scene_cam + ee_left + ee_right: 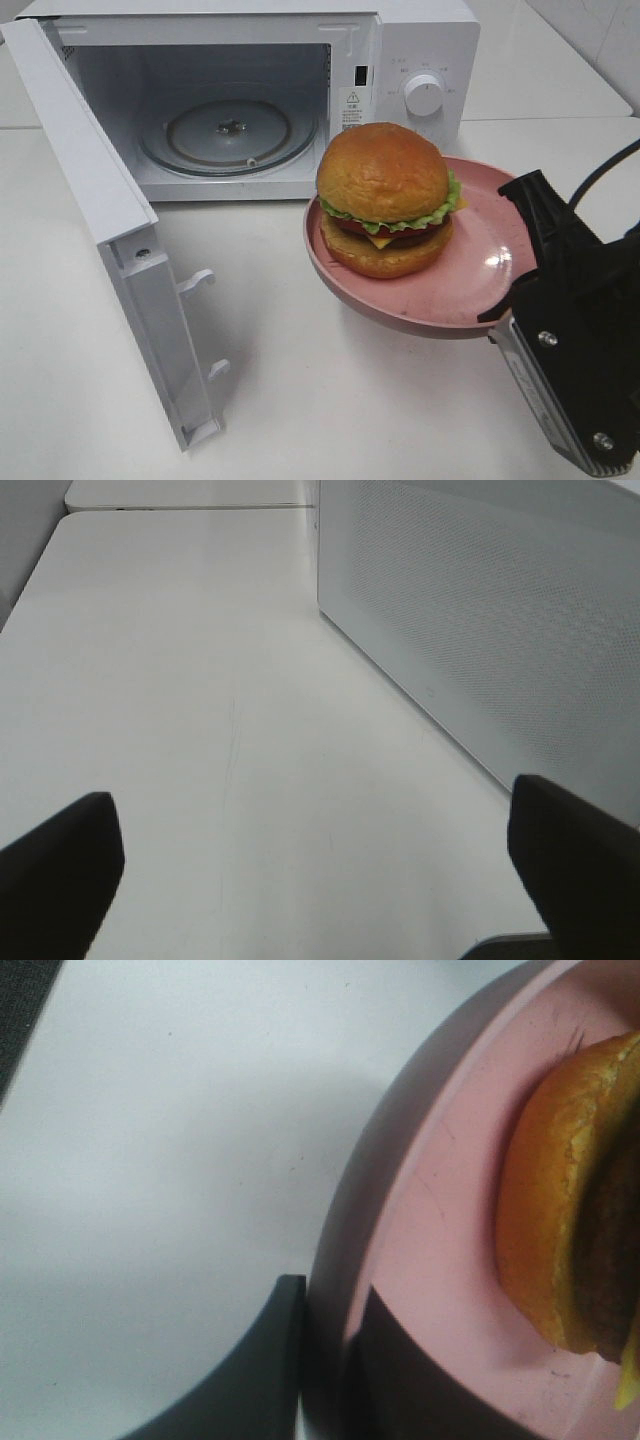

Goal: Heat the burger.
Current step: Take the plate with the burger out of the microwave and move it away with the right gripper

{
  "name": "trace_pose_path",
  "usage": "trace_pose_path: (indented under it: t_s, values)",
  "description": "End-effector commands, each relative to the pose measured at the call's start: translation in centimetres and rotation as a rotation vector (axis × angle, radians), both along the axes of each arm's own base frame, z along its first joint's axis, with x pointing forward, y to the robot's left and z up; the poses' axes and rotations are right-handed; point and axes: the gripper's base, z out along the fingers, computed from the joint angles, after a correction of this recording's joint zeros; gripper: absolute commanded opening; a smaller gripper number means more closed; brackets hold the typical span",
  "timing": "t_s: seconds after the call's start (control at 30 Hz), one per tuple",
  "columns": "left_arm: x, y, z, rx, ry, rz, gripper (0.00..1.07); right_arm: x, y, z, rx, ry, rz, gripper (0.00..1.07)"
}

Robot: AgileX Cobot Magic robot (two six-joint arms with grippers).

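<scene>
Your left gripper (315,865) hangs wide open over the white table (300,400), holding nothing, beside the microwave's perforated wall. The microwave (300,90) stands with its door (110,240) swung open and its glass turntable (228,135) bare. In front of it, the burger (386,200) sits on the pink plate (450,290), lifted off the table. Your right gripper (325,1360) is clamped on the plate's rim.

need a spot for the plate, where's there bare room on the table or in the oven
Free: the glass turntable inside the open microwave, and the white table between the swung-open door and the right gripper. Crowded: in front of the control panel, where that gripper holds the pink plate with the burger.
</scene>
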Motion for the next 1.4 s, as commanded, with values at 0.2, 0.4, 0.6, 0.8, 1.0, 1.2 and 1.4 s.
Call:
trace_pose_path:
  t_s: [0.2, 0.4, 0.6, 0.8, 1.0, 1.2, 1.4]
  values:
    - [0.0, 0.0, 0.1, -0.006, -0.018, 0.005, 0.99, -1.1, -2.3, 2.2, 0.027, -0.08, -0.146, 0.0]
    - [0.0, 0.0, 0.1, -0.006, -0.018, 0.005, 0.99, -1.0, -3.6, 2.4, -0.004, -0.094, -0.326, 0.0]
    - [0.0, 0.0, 0.1, -0.006, -0.018, 0.005, 0.99, -0.9, -4.8, 2.3, 0.032, -0.079, -0.584, 0.0]
    - [0.0, 0.0, 0.1, -0.006, -0.018, 0.005, 0.99, -0.9, -5.4, 2.4, 0.039, -0.08, -0.703, 0.0]
    - [0.0, 0.0, 0.1, -0.006, -0.018, 0.005, 0.99, -1.0, -6.5, 2.4, 0.023, -0.095, -0.895, 0.0]
    - [0.0, 0.0, 0.1, -0.006, -0.018, 0.005, 0.99, -0.5, -6.8, 1.3, -0.003, -0.083, -1.136, 0.0]
    - [0.0, 0.0, 0.1, -0.006, -0.018, 0.005, 0.99, 0.6, -6.1, 0.7, 0.038, -0.081, -1.333, 0.0]
